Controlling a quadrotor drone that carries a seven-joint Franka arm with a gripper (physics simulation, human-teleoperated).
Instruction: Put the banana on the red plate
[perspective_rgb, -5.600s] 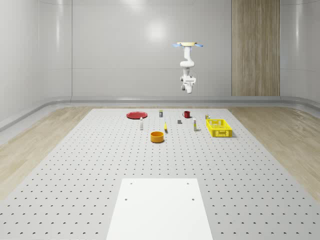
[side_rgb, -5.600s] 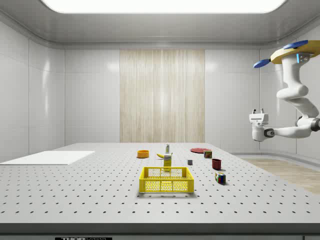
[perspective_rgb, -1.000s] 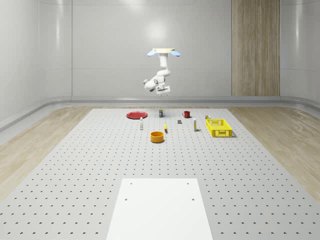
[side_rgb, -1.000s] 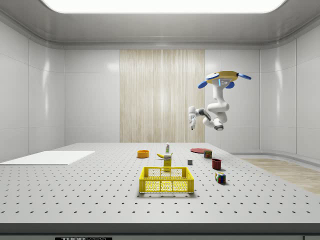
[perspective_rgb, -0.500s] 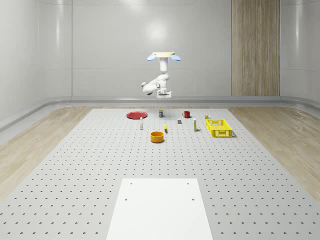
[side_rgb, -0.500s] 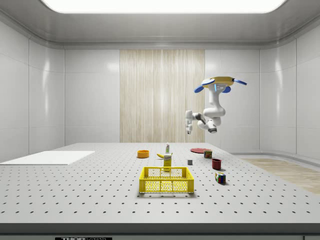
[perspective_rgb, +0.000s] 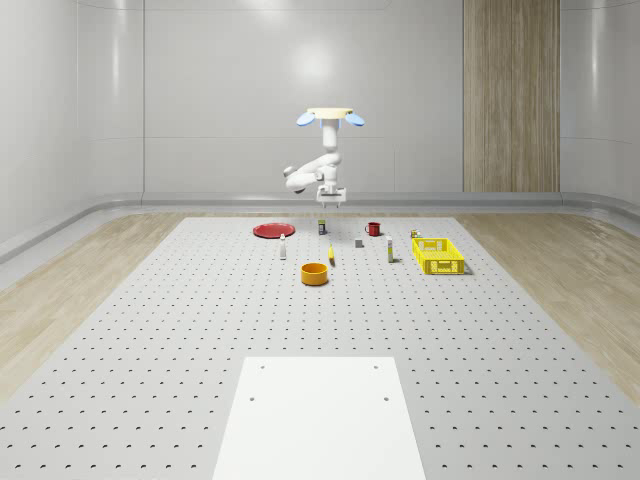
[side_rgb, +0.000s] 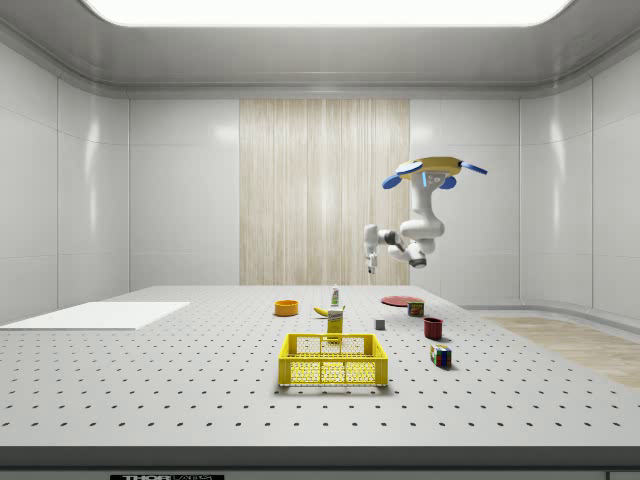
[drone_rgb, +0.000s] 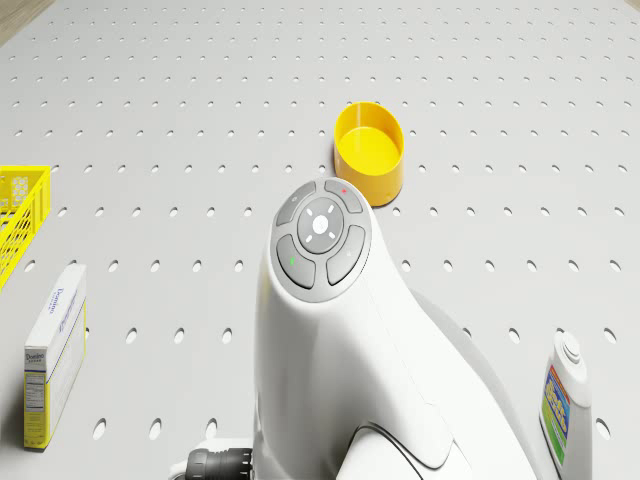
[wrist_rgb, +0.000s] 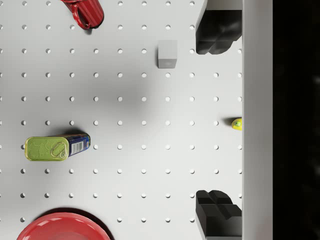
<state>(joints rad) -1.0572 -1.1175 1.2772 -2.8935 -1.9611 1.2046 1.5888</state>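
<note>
- Drone (perspective_rgb: 327, 115) hovers high above the far end of the perforated surface (perspective_rgb: 200, 330), over the cluster of small things, its arm folded below it.
- The claw (perspective_rgb: 330, 197) hangs pointing down, in the air well above the surface; in the side view it (side_rgb: 370, 262) sits off to the left of the drone body (side_rgb: 432, 169).
- From the wrist view the two black fingers (wrist_rgb: 218, 32) stand wide apart, released, with nothing between them.
- The banana (perspective_rgb: 331, 256) lies on the surface just beside the orange bowl (perspective_rgb: 315, 273), on the bowl's right in the whole-scene view; a yellow tip (wrist_rgb: 237, 123) of it shows at the edge of the wrist view.
- The red plate (perspective_rgb: 273, 230) rests flat on the surface, well apart from the banana, toward the whole-scene view's left and farther back.
- Near the plate in the wrist view stands a green-topped can (wrist_rgb: 56, 147) upright, then a small grey cube (wrist_rgb: 167, 53) and a red mug (wrist_rgb: 85, 13).
- The yellow basket (perspective_rgb: 437, 254) sits at the whole-scene view's right of the group.
- In the drone view a white box (drone_rgb: 52, 355) and a small bottle (drone_rgb: 565, 395) are on either side of the arm.
</note>
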